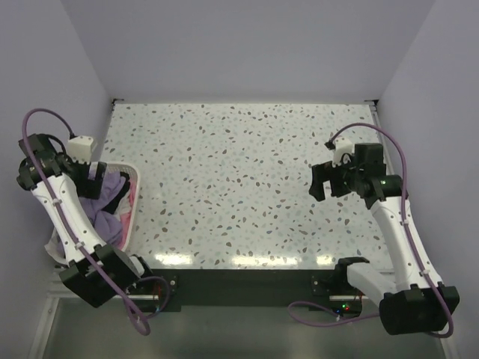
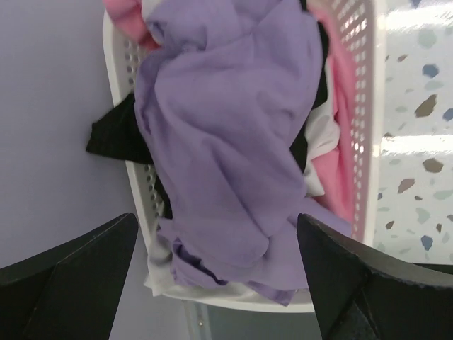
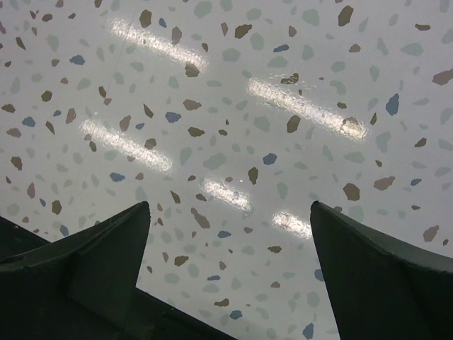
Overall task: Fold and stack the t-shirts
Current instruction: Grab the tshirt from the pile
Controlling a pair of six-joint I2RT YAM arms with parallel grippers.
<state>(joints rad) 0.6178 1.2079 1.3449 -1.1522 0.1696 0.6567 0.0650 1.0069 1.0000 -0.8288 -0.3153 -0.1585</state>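
Speckled counter (image 1: 239,187) between pale walls, with shirts heaped in a basket (image 2: 368,106) at its left edge.
Left hand (image 2: 216,218) hangs over the basket, fingers spread apart and gripping nothing. The lilac shirt (image 2: 226,142) lies crumpled on top of the pile. A black shirt (image 2: 113,134) spills over the outer rim, a pink shirt (image 2: 340,120) lies against the counter-side wall, and a bit of white shirt (image 2: 320,138) shows beside it. Right hand (image 3: 230,205) hovers above the counter's right side, likewise spread and released.
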